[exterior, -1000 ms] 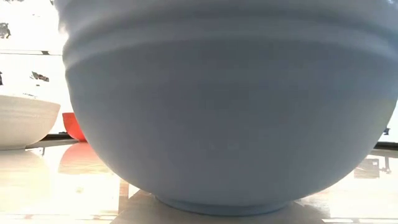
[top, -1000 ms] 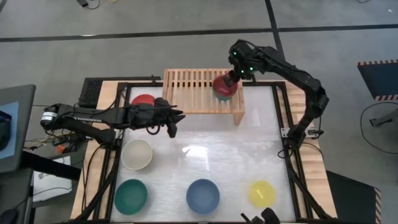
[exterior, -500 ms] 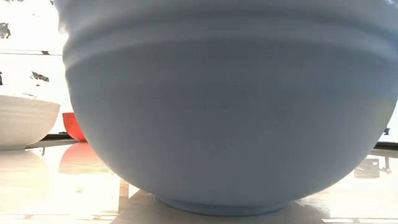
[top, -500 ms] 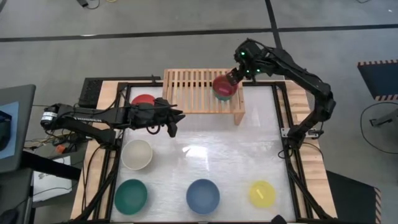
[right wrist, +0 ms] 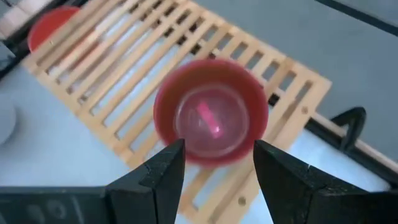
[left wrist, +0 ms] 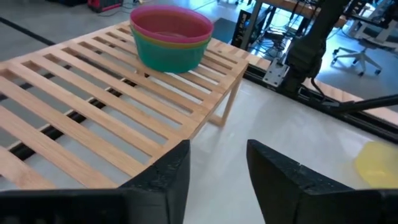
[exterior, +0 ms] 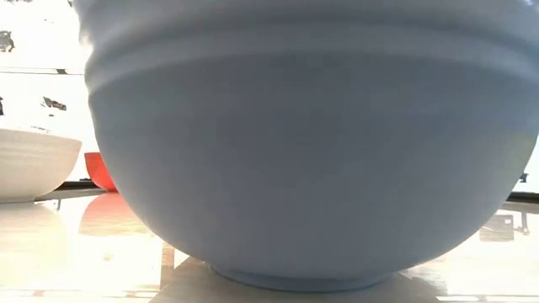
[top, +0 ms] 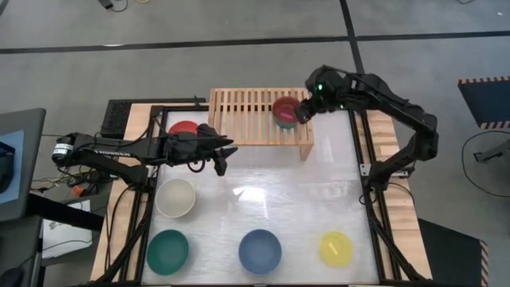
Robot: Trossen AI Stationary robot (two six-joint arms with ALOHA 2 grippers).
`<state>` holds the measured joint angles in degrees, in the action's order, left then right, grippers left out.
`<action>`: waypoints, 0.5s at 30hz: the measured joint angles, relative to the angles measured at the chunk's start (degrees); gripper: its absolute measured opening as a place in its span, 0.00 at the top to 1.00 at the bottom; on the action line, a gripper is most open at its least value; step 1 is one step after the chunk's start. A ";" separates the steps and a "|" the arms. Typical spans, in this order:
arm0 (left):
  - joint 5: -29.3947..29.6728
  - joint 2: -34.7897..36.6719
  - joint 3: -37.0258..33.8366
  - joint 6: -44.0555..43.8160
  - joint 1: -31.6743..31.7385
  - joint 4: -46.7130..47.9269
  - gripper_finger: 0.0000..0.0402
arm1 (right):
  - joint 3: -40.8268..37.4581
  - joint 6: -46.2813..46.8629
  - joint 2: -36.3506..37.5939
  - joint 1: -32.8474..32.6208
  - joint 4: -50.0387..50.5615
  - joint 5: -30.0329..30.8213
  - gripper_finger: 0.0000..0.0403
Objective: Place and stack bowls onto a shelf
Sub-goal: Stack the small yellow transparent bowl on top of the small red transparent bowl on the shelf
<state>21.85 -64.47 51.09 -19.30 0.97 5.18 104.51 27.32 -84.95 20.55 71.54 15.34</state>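
A stack of small bowls, magenta on top (top: pixel 285 110) (right wrist: pixel 211 112) over lime green and cyan (left wrist: pixel 169 55), stands on the right end of the slatted wooden shelf (top: pixel 247 119) (left wrist: pixel 93 106). My right gripper (top: pixel 304 114) (right wrist: pixel 214 168) hangs open above and just to the right of the stack, touching nothing. My left gripper (top: pixel 225 155) (left wrist: pixel 217 168) hovers open at the shelf's front edge, with nothing between its fingers. A red bowl (top: pixel 184 128), a cream bowl (top: pixel 175 198), a dark green bowl (top: pixel 167 251), a blue bowl (top: pixel 260 251) and a yellow bowl (top: pixel 335 248) sit on the table.
The shelf's left and middle slats are bare. The blue bowl (exterior: pixel 312 143) fills the low view, with the cream bowl (exterior: pixel 34 164) and the red bowl (exterior: pixel 101 172) behind it. A black frame (top: pixel 362 159) runs round the white table top.
My right gripper has drawn off the magenta bowl, moving up and toward the table's right edge. The stack has stayed where it was on the shelf.
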 joint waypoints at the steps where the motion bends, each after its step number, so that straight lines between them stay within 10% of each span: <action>1: 0.00 0.00 0.00 0.60 0.00 0.01 0.63 | 0.00 0.90 0.00 -1.17 1.56 0.63 0.47; 15: -0.14 -1.97 0.05 3.69 1.38 -3.90 0.58 | -20.14 23.24 6.10 -20.55 5.82 1.79 0.47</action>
<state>21.70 -66.44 51.14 -15.61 2.35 1.29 84.37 50.56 -78.84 0.00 77.37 17.12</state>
